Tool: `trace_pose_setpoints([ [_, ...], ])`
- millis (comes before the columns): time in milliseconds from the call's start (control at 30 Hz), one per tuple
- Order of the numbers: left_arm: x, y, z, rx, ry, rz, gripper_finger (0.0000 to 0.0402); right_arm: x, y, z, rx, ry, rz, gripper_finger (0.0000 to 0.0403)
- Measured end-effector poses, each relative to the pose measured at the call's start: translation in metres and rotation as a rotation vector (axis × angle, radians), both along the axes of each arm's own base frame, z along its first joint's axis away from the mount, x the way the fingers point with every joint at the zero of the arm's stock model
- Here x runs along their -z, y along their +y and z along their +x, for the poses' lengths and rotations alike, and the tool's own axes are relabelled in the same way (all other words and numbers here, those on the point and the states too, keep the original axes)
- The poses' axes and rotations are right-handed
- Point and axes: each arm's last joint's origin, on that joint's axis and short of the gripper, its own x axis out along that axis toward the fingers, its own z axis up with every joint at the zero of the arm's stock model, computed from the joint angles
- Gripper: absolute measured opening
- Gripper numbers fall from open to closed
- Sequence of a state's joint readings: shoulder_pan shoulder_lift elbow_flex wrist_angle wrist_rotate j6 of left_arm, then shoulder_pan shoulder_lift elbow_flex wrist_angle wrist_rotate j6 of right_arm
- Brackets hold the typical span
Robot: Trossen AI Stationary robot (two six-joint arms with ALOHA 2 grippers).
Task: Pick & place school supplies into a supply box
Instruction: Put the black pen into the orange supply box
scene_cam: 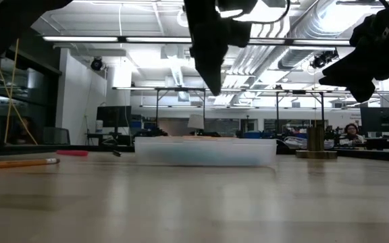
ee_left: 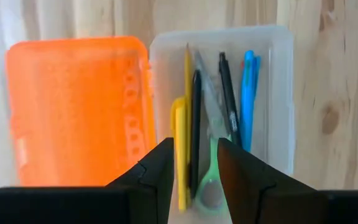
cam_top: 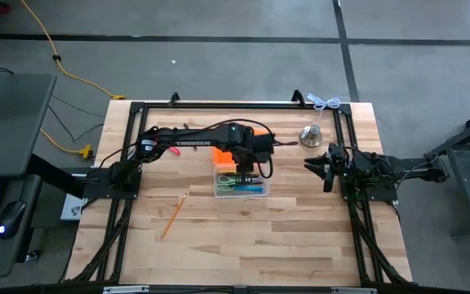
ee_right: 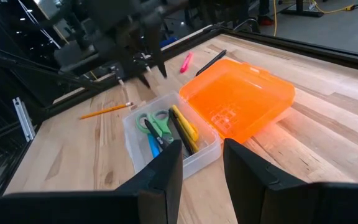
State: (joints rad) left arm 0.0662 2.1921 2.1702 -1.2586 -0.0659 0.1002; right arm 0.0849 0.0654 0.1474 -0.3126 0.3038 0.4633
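Observation:
The supply box is clear plastic and lies open on the table, its orange lid flat beside it. In it lie green-handled scissors and yellow, black and blue pens. My left gripper hangs open above the box, pointing down, with nothing between its fingers. A wooden pencil lies on the table to the left of the box. A pink pen and a black pen lie to the left of the lid. My right gripper waits open at the table's right.
A silver bell-shaped object stands at the far right of the table, near my right arm. A black frame runs along the table's far edge. Bare wood lies in front of the box toward the near edge.

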Motion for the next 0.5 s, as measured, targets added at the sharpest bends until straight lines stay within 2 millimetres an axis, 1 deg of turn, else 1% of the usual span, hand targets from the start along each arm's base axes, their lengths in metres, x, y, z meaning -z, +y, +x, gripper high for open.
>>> trace_pose_setpoints([
  [267,-0.036,0.0,-0.015,-0.041,0.043,0.006,0.015,0.0,0.0,0.0,0.0,0.0,0.0,0.0094],
  [500,-0.053,-0.001,-0.031,-0.085,0.072,0.008,0.015,0.0,0.0,0.0,0.0,0.0,0.0,0.0094],
])
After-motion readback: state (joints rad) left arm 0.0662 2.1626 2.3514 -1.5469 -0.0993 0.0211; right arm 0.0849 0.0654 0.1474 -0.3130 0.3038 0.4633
